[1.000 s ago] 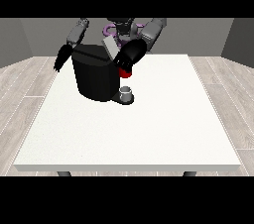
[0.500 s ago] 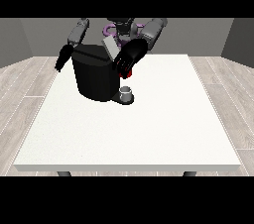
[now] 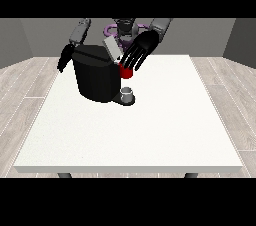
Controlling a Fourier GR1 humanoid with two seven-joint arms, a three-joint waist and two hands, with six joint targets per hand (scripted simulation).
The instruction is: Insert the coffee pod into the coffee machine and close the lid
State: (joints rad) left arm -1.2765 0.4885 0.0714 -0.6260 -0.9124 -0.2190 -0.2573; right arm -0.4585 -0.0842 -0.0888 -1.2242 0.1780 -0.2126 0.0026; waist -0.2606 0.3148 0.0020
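The black coffee machine (image 3: 95, 77) stands at the table's far left part. Its grey lid (image 3: 111, 48) is tilted up. Just right of the lid, the hand at the view's right (image 3: 140, 50) hovers open, fingers spread and pointing down toward a red thing at the machine (image 3: 125, 73). A small grey thing (image 3: 128, 93) sits on the machine's base under that red thing; I cannot tell it for the pod. The hand at the view's left (image 3: 64, 60) hangs beside the machine's left edge.
The white table (image 3: 150, 130) stretches toward the camera and to the right of the machine. The robot's torso (image 3: 125, 27) is behind the machine at the far edge.
The hand at the view's right has risen from the red thing and spread its fingers beside the lid. The arm at the view's left shifted slightly.
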